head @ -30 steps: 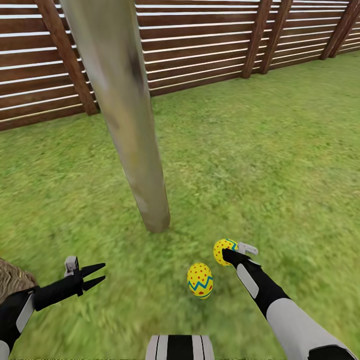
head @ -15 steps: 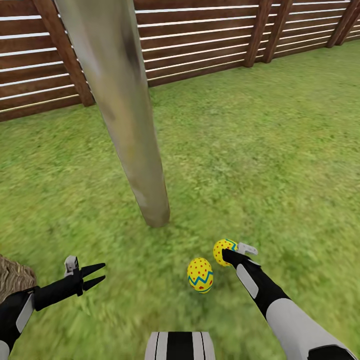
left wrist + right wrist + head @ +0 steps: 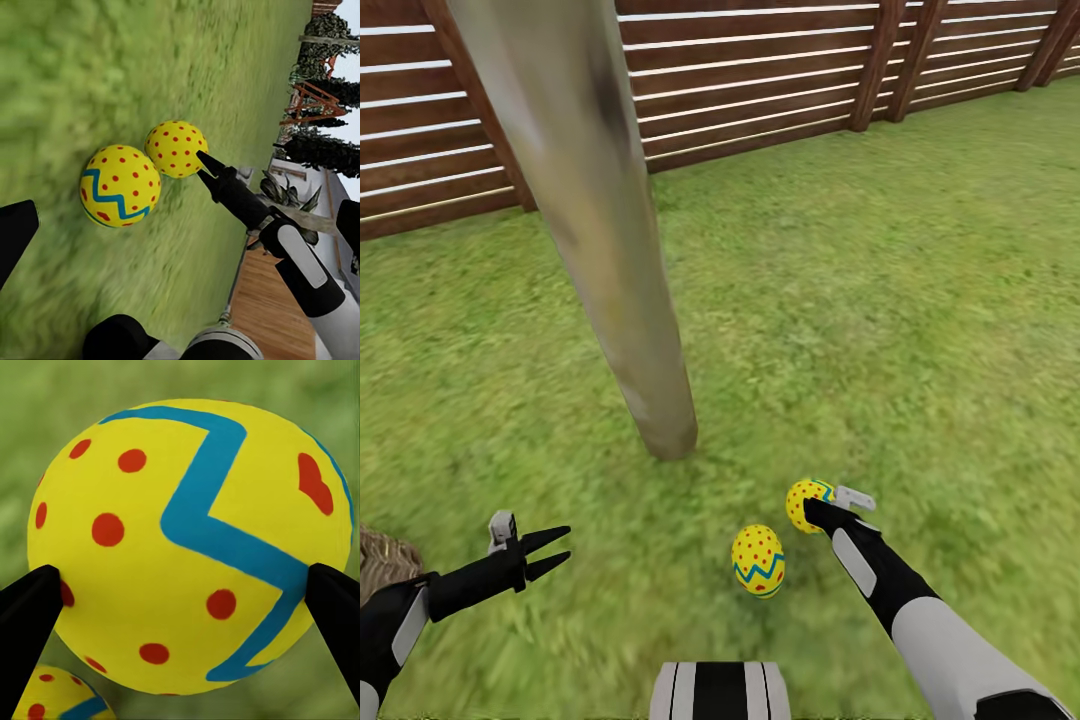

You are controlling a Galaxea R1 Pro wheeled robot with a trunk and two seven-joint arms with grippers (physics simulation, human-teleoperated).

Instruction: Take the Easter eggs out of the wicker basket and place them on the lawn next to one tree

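My right gripper (image 3: 817,509) is shut on a yellow Easter egg (image 3: 803,499) with red dots, low over the lawn (image 3: 880,330) in front of the tree trunk (image 3: 650,370). In the right wrist view this egg (image 3: 191,547) sits between both black fingers (image 3: 28,611). A second Easter egg (image 3: 758,560) lies on the grass just beside it, also seen as the banded egg (image 3: 120,186) in the left wrist view. My left gripper (image 3: 548,553) hangs open and empty to the left. A sliver of the wicker basket (image 3: 378,562) shows beside my left arm. The third egg is out of view.
A dark brown slatted fence (image 3: 760,90) bounds the grass behind the tree. The pale trunk leans across the upper left of the head view. Open grass spreads to the right and beyond the trunk's base (image 3: 668,440).
The head view has shifted slightly, so trunk, fence and basket sit a little differently in the picture. Both grippers and both eggs keep their places.
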